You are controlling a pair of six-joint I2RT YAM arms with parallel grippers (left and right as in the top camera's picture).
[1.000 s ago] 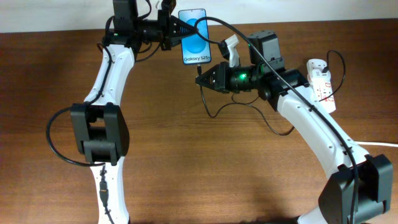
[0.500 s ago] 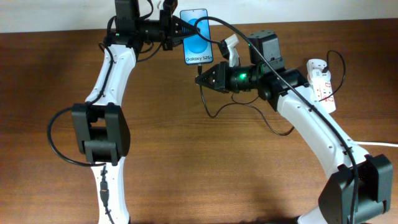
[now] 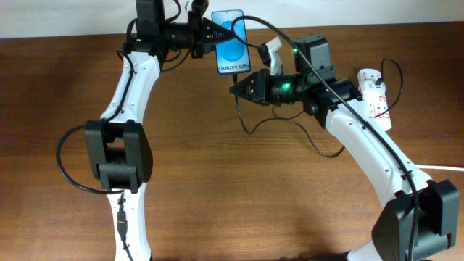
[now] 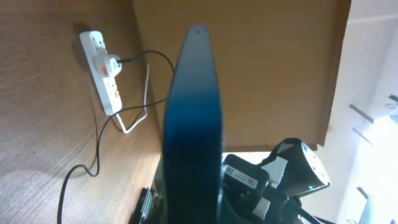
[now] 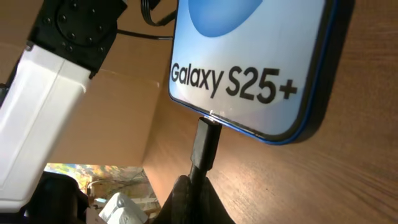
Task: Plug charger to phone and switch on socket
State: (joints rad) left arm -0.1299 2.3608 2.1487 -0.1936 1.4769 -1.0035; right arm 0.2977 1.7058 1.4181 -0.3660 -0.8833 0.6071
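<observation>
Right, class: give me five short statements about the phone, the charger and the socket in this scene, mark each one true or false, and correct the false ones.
1. The left gripper holds the phone. True.
2. The phone's screen is dark. False: it is lit blue and reads "Galaxy S25+".
3. The right gripper holds the charger with its plug tip at the phone's bottom edge. True.
4. The socket lies on the table, apart from both grippers. True.
5. Nothing is plugged into the socket. False: a white plug sits in it.
</observation>
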